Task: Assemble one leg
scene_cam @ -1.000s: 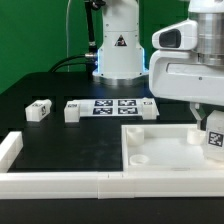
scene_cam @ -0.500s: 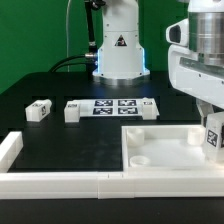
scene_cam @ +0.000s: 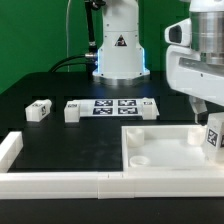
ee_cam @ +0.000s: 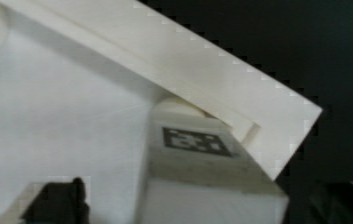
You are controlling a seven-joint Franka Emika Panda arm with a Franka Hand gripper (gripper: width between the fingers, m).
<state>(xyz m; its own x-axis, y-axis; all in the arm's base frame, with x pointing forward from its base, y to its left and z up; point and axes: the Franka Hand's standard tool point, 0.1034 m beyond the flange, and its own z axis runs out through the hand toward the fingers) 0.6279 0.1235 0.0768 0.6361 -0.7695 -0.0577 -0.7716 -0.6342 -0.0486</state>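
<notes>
My gripper is open around a leg, a small white block with a black-and-white tag, which stands upright at the far right corner of the large white slab. In the wrist view the leg stands between my two dark fingers, its far end at the slab's corner. Three more legs lie on the black table: one at the exterior view's left, one beside it, one near the middle.
The marker board lies between the loose legs, in front of the robot base. A low white wall runs along the table's front edge, with a short white bar at its left end.
My gripper has turned and opened wider around the leg and now holds nearly still over the slab's corner.
</notes>
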